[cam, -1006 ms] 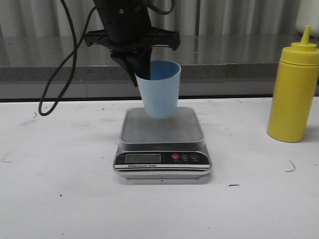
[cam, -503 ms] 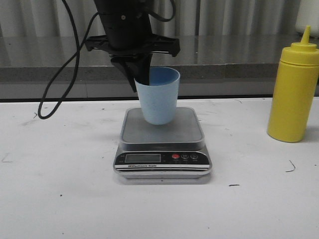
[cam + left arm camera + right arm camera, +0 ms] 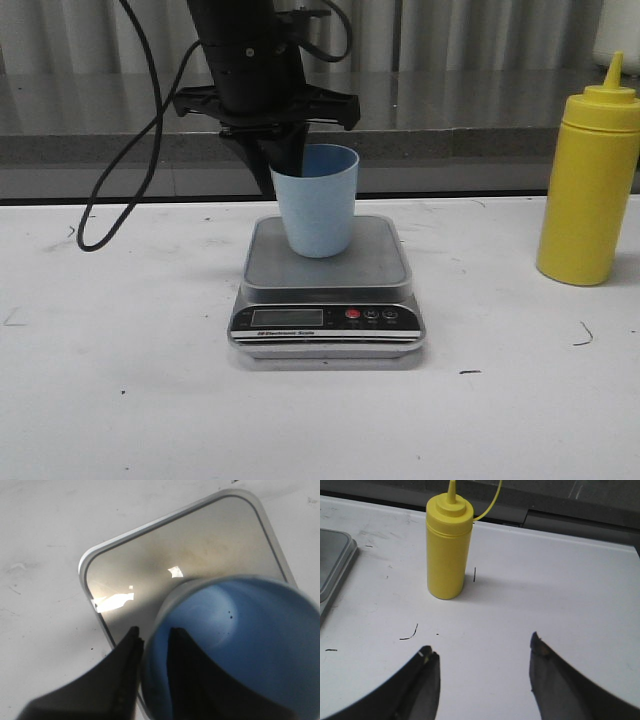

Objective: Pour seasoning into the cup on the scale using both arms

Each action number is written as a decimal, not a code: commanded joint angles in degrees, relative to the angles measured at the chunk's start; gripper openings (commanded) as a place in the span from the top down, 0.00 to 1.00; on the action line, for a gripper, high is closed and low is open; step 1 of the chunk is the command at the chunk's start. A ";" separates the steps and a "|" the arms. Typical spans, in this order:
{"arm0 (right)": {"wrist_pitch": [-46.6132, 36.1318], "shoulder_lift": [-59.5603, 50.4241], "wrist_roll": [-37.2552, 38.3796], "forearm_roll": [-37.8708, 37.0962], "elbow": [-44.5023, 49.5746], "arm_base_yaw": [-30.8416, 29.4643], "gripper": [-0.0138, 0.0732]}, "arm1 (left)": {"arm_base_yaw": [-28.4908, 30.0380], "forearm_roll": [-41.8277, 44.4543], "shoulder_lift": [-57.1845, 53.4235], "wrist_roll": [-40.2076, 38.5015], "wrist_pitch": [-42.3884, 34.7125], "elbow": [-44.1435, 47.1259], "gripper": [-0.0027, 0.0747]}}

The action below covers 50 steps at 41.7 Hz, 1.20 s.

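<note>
Nothing legible — the scale (image 3: 327, 300) bears a small white line under its display — too blurred to read

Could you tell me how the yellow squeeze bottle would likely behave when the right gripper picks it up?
The seasoning bottle looks tall and narrow, so a push near its top could probably tip it. Its smooth plastic wall may flex and slip under the open right gripper; on its side it would likely roll.

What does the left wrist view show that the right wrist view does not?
Only the left wrist view shows the cup, its rim between the left gripper's opening fingers, one inside and one outside, above the scale's platform. Only the right wrist view shows the seasoning bottle standing upright on the table and the right gripper open, apart from it. Both share the scale, just an edge of it in the right view.
</note>
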 commanded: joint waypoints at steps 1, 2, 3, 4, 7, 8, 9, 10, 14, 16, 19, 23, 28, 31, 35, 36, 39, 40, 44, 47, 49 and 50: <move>-4.17 0.79 -0.61 -0.60 -1.47 0.09 0.35 | -0.29 0.00 -3.65 -0.41 -1.45 -1.78 0.54; -4.17 0.79 -0.61 -0.60 -1.47 0.09 0.35 | -0.29 0.00 -3.82 -0.41 -1.60 -1.78 0.52; -4.17 0.79 -0.61 -0.60 -1.47 0.09 0.35 | -0.29 0.00 -4.09 -0.41 -1.84 -1.78 0.50; -4.17 0.79 -0.61 -0.60 -1.47 0.09 0.35 | -0.29 0.00 -4.31 -0.41 -1.98 -1.78 0.50; -4.17 0.79 -0.61 -0.60 -1.47 0.09 0.35 | -0.29 0.00 -5.57 -0.41 -2.93 -1.78 0.50; -4.17 0.79 -0.61 -0.60 -1.47 0.09 0.35 | -0.29 0.00 -6.06 -0.41 -3.02 -1.78 0.50; -4.17 0.79 -0.61 -0.60 -1.47 0.09 0.35 | -0.29 0.00 -6.78 -0.31 -3.02 -1.78 0.50; -4.17 0.79 -0.61 -0.60 -1.47 0.09 0.35 | -0.29 0.00 -7.31 -0.26 -3.02 -1.78 0.50; -4.17 0.79 -0.61 -0.60 -1.47 0.09 0.35 | -0.29 0.00 -10.14 0.55 -1.83 -1.78 0.50; -4.17 0.79 -0.61 -0.60 -1.47 0.09 0.35 | -0.29 0.00 -11.81 1.56 -1.19 -1.78 0.50; -4.17 0.79 -0.61 -0.60 -1.47 0.09 0.35 | -0.29 0.00 -14.65 2.92 -0.76 -0.98 0.50; -4.17 0.79 -0.61 -0.60 -1.47 0.09 0.35 | -0.29 0.00 -19.02 3.06 -1.69 1.47 0.50; -4.17 0.79 -0.61 -0.60 -1.47 0.09 0.35 | -0.29 0.00 -25.60 3.18 -4.83 7.03 0.50; -4.17 0.79 -0.61 -0.60 -1.47 0.09 0.35 | -0.29 0.32 -29.91 3.18 -7.03 11.27 0.50; -4.17 0.79 -0.61 -0.60 -1.47 0.09 0.35 | -0.29 1.42 -36.52 3.18 -9.98 17.82 0.50; -4.17 0.79 -0.61 -0.60 -1.47 0.09 0.35 | -0.29 1.66 -37.90 3.18 -10.78 19.75 0.50; -4.17 0.79 -0.61 -0.60 -1.47 0.09 0.35 | -0.29 2.16 -42.33 3.18 -12.49 24.55 0.50; -4.17 0.79 -0.61 -0.60 -1.47 0.09 0.35 | -0.29 2.48 -44.11 3.18 -13.03 26.01 0.50; -4.17 0.79 -0.61 -0.60 -1.47 0.09 0.35 | -0.29 4.11 -50.05 4.26 -14.76 32.86 0.50; -4.17 0.79 -0.61 -0.60 -1.47 0.09 0.35 | -0.29 4.96 -54.12 4.24 -14.86 36.92 0.50; -4.17 0.79 -0.61 -0.60 -1.47 0.09 0.35 | -0.29 5.08 -56.89 4.24 -14.86 39.60 0.50; -4.17 0.79 -0.61 -0.60 -1.47 0.09 0.35 | -0.29 5.08 -58.51 4.24 -14.86 40.74 0.50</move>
